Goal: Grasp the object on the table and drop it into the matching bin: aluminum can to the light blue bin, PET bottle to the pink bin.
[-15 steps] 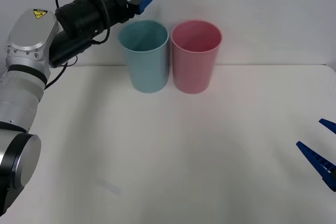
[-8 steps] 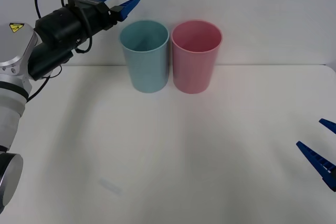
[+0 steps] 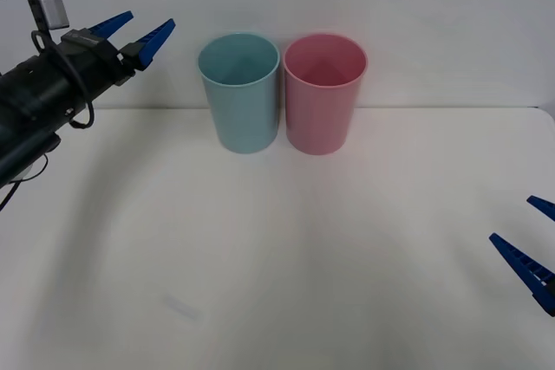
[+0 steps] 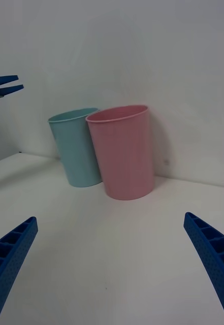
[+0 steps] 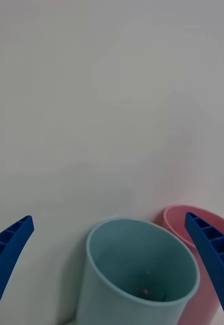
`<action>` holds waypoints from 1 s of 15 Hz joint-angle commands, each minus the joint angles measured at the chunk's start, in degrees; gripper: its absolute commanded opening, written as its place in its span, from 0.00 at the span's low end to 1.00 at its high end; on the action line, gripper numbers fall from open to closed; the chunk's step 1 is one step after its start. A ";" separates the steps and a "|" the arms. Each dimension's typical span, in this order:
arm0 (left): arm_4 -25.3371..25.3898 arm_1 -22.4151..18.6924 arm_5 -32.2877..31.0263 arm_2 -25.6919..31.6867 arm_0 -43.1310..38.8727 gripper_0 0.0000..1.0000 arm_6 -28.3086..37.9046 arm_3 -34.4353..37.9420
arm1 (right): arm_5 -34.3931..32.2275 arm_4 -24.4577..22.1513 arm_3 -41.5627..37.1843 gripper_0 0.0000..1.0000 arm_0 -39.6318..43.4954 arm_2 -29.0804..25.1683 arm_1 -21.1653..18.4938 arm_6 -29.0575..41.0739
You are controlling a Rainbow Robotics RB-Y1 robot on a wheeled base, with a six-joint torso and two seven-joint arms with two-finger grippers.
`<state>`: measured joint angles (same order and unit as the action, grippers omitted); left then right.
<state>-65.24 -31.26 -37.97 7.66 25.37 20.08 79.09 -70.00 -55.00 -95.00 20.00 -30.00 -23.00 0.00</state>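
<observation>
The light blue bin (image 3: 238, 106) and the pink bin (image 3: 321, 110) stand side by side at the back of the white table (image 3: 277, 257). The can is hidden from view. A faint small mark shows deep inside the light blue bin (image 5: 122, 259) in the left wrist view, and I cannot tell what it is. My left gripper (image 3: 153, 18) hangs open and empty, higher than the bins' rims and left of the light blue one. My right gripper (image 3: 513, 221) is open and empty well above the table at its right edge, facing the pink bin (image 4: 124, 157) and the light blue bin (image 4: 78, 152).
A plain white wall rises right behind the bins. A faint small scuff (image 3: 182, 308) marks the tabletop near the front left. The table's far edge runs just behind the bins.
My left arm has swung leftward, carrying its open gripper from just beside the light blue bin's rim to well left of it. The right gripper has stayed put.
</observation>
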 commanded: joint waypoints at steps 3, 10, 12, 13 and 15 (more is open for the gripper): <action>-1.12 0.06 -5.71 9.56 -10.43 1.00 -1.28 7.22 | 0.00 0.00 0.00 1.00 0.00 0.00 0.00 0.00; -1.12 -0.29 -23.73 21.51 -19.13 1.00 -5.93 7.92 | 0.00 0.00 0.00 1.00 0.00 0.00 0.00 0.00; -0.15 -1.17 -26.81 22.48 -21.76 1.00 -8.48 7.92 | 0.00 0.00 0.00 1.00 0.00 0.00 0.00 0.00; 0.99 -1.52 -27.51 22.57 -23.43 1.00 -10.15 8.01 | 0.00 0.00 0.00 1.00 0.00 0.00 0.00 0.00; 2.39 -2.05 -29.09 23.01 -25.81 1.00 -12.53 8.01 | 0.00 0.00 0.00 1.00 0.00 0.00 0.00 0.00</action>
<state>-63.28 -33.16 -66.54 30.50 0.33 8.20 87.10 -70.00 -55.00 -95.00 20.00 -30.00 -23.00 0.00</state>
